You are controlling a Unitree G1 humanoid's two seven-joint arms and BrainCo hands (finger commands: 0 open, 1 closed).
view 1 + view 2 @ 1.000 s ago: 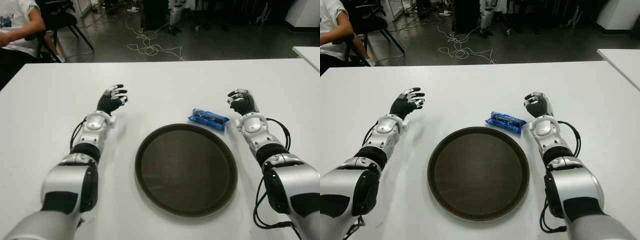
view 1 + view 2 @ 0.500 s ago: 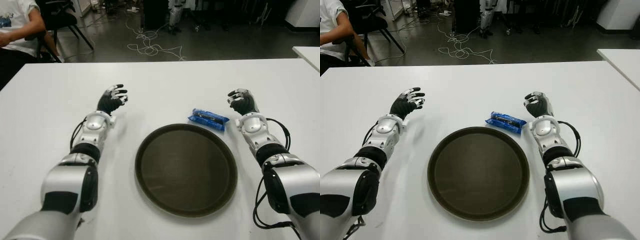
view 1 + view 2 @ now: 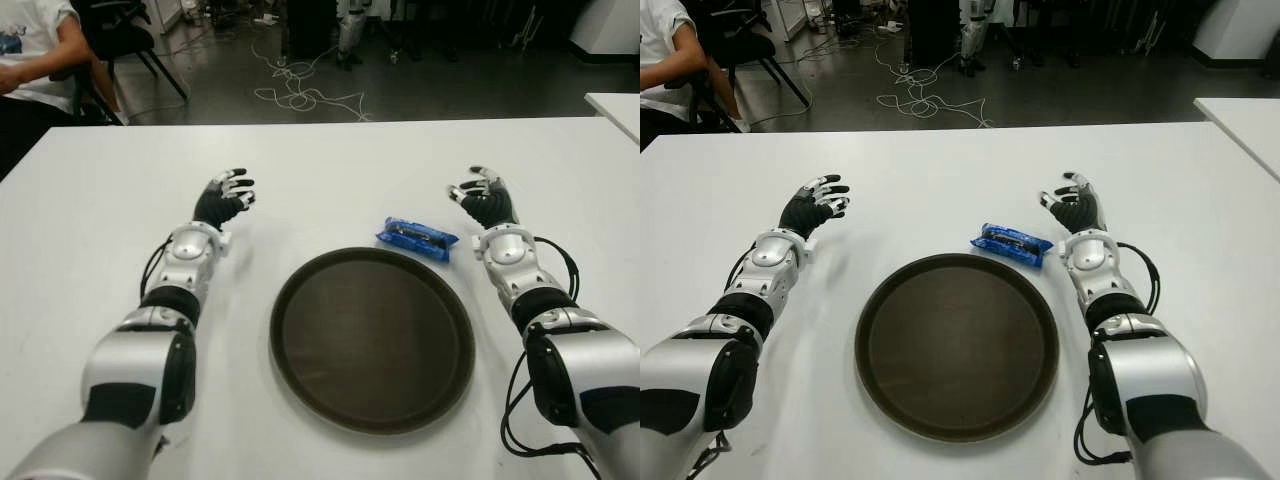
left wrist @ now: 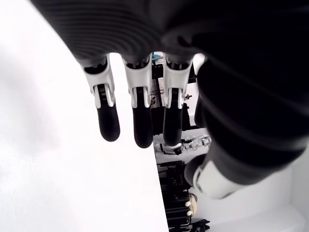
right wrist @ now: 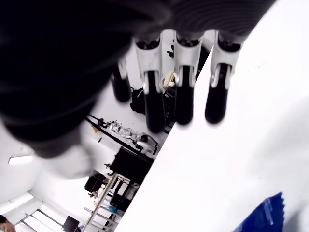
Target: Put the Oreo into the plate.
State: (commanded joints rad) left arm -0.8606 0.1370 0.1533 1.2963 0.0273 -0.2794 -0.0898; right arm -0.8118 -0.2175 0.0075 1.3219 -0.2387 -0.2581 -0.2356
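The Oreo pack (image 3: pixel 417 238), a blue wrapped packet, lies flat on the white table (image 3: pixel 330 170), just beyond the far right rim of the round dark plate (image 3: pixel 372 338) and apart from it or barely touching; the gap cannot be resolved. The right hand (image 3: pixel 484 205) is beside the pack, on the pack's right, with its fingertips (image 3: pixel 456 192) pointing forward and slightly toward the pack's far end. The fingers are extended and spread, holding nothing; they are near the pack but not touching it. In the right wrist view, the right hand's fingers (image 5: pixel 184 92) hang straight and separated above the table surface, and a blue corner of the pack (image 5: pixel 263 217) shows below them, clear of every fingertip.

The left hand (image 3: pixel 222 201) is well apart from the pack, on the far side of the plate from it. Its fingers (image 4: pixel 138 104) are extended, slightly separated, and hold nothing.

The plate holds nothing. Beyond the table edge is a dark floor with loose cables (image 3: pixel 300 92), chair legs, and a seated person (image 3: pixel 35 55) at the far left. A second white table (image 3: pixel 615 105) shows at the far right.

The pack's long axis runs across the table, from left to right, with the right end angled slightly nearer the robot and toward the right wrist.
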